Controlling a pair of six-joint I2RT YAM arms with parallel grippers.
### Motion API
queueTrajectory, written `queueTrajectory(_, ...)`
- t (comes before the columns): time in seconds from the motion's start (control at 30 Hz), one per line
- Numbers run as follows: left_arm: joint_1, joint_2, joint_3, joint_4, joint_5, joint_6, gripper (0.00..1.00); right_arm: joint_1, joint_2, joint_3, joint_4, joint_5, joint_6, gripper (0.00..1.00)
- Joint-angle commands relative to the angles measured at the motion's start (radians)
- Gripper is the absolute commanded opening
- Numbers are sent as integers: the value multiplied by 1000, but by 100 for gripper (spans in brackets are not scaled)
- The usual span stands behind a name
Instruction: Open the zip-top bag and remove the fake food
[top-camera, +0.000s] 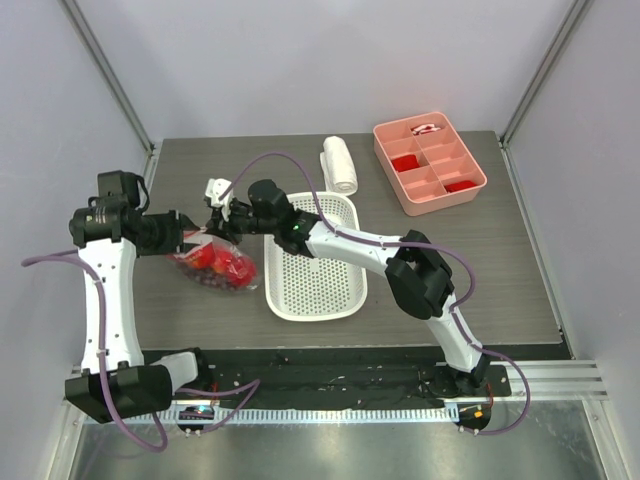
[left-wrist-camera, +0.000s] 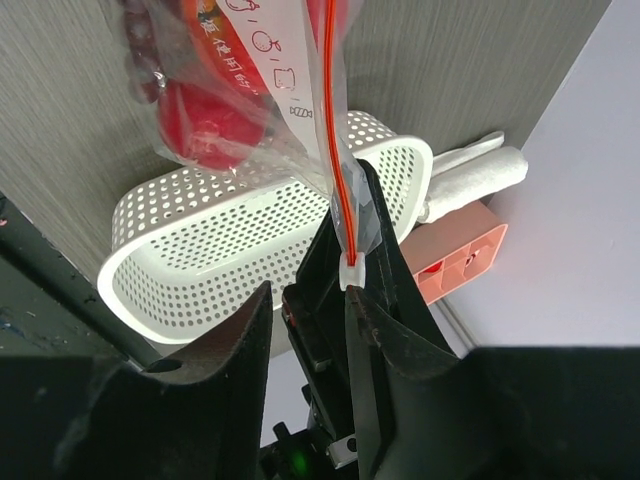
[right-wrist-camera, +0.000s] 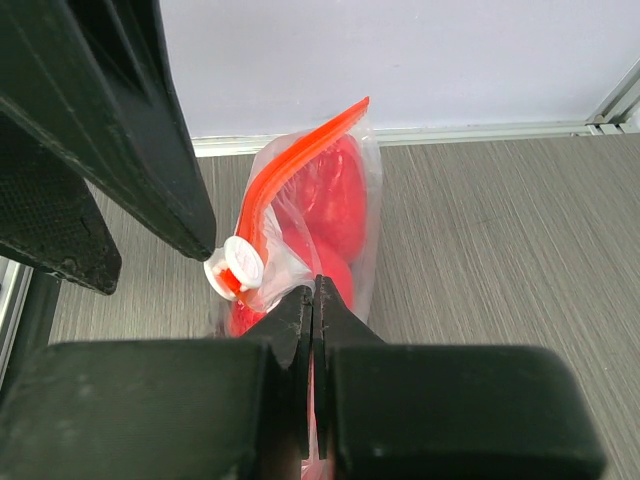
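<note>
Top external: the zip-top bag (top-camera: 228, 270), red fake food (top-camera: 205, 258) inside, sits just left of the white basket (top-camera: 315, 290). Left wrist: the left claw (left-wrist-camera: 314, 304) has its fingers apart, with the zip slider (left-wrist-camera: 350, 270) against one. Right wrist: the right claw (right-wrist-camera: 312, 295) is clamped together on the bag's plastic.

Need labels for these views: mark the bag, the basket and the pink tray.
bag (top-camera: 218, 268), top view, its fruit-filled middle.
basket (top-camera: 315, 282), top view, bare perforated floor.
tray (top-camera: 450, 203), top view, its near outer wall.
</note>
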Motion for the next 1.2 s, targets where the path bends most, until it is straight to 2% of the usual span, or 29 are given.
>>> queueTrajectory(0.0, 1, 8, -3, -21, -8, -27, 37, 9, -73, 48, 20, 9, -19, 1)
queueTrajectory(0.4, 1, -39, 33, 8, -27, -79, 34, 12, -69, 62, 3, 9, -34, 1)
queueTrajectory(0.57, -1, -35, -10, 26, -17, -87, 43, 13, -60, 80, 3, 5, -28, 1)
queueTrajectory(0.67, -1, -22, -30, 23, -14, -88, 44, 13, -61, 80, -5, 2, -34, 1)
queueTrajectory(0.73, -1, -28, -35, 71, -21, -104, 43, 13, -64, 76, -8, -1, -36, 1)
queueTrajectory(0.8, 1, -22, -30, 89, -29, -110, 37, 12, -67, 65, -6, -1, -39, 1)
queueTrajectory(0.9, -1, 1, -10, 82, -15, -107, 35, 12, -72, 60, -2, -1, -40, 1)
queueTrajectory(1.17, 1, -38, 49, 34, -47, -105, 41, 13, -70, 65, -6, -3, -45, 1)
